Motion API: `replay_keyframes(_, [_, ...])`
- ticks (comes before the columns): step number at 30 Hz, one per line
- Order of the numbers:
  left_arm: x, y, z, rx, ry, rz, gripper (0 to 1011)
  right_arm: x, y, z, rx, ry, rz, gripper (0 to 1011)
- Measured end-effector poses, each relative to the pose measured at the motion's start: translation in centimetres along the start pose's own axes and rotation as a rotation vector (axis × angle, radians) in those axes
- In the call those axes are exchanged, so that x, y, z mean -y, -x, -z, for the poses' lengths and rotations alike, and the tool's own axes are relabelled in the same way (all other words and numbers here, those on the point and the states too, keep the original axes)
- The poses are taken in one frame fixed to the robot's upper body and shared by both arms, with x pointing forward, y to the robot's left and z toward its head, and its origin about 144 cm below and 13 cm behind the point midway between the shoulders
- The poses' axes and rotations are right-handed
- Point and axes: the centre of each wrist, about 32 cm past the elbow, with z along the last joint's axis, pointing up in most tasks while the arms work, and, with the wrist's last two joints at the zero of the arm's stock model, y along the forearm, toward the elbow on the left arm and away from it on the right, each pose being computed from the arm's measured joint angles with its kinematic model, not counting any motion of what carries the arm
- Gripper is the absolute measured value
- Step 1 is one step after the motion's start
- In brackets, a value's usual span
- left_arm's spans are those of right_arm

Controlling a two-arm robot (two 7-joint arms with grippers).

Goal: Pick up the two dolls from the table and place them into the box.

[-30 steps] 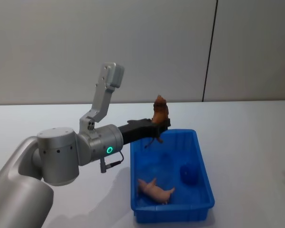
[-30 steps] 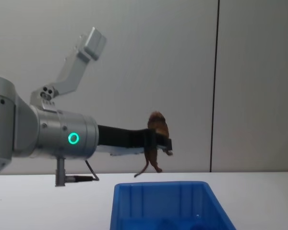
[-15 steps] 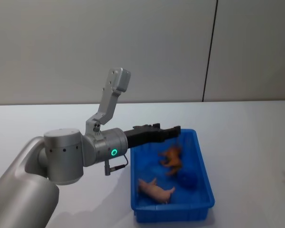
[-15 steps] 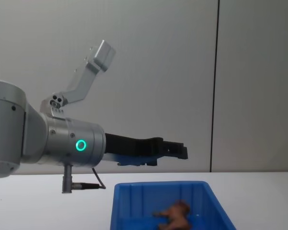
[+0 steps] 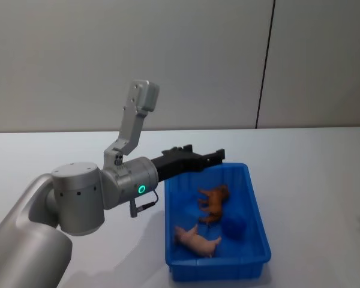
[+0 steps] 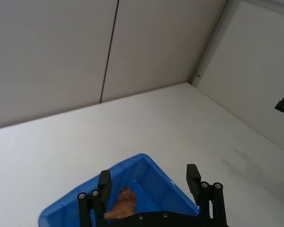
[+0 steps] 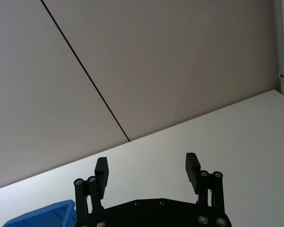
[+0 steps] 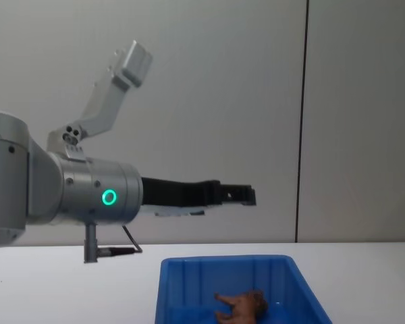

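Inside the blue box [image 5: 257,219] lie both dolls: the brown one [image 5: 213,201] near the middle and the pale pink pig-like one [image 5: 196,240] closer to the front wall. The brown doll [image 8: 241,306] also lies in the box [image 8: 189,283] in the chest view, and the left wrist view catches the doll [image 6: 122,204] and the box [image 6: 158,177]. My left gripper [image 5: 215,156] hovers open and empty above the box's far left corner; its fingers [image 6: 193,176] stand apart. My right gripper [image 7: 147,171] is open and empty, away from the box.
The white table [image 5: 306,162] stretches to the right and behind the box. A small dark blue object [image 5: 235,222] sits in the box beside the brown doll. A grey wall stands behind the table.
The left gripper opened and let go of the brown doll, which dropped into the box and settled on its floor. The gripper has since drawn back slightly to the left.
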Motion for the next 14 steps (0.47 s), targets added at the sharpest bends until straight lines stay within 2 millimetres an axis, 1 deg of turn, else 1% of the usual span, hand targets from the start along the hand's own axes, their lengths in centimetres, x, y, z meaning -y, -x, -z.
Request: replay_keyframes(14, [-1.5, 0.8, -0.4, 0.094, 0.179, -0.145, 1001, 0.0, 0.0, 0.0, 0.0, 0.0, 0.0, 1001])
